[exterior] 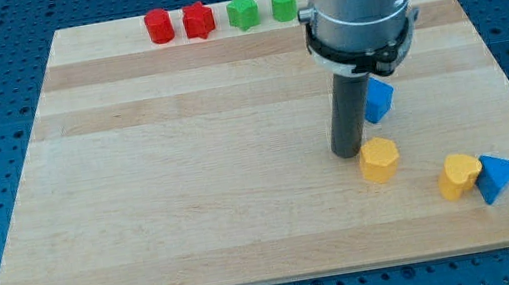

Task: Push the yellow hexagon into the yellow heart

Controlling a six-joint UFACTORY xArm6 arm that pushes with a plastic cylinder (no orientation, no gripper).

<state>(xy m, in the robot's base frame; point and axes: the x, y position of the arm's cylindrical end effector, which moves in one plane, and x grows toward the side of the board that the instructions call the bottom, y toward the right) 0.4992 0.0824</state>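
Note:
The yellow hexagon [379, 159] lies on the wooden board [188, 173] toward the view's lower right. My tip [347, 153] stands just to its upper left, close to or touching it. The yellow heart [460, 175] lies further to the right and a little lower, a gap away from the hexagon. A blue block [497, 177] touches the heart's right side.
A blue cube [379, 100] sits just right of the rod, above the hexagon. Along the board's top edge stand a red cylinder [157, 26], a red star [199, 19], a green star [242, 11] and a green cylinder [284, 3].

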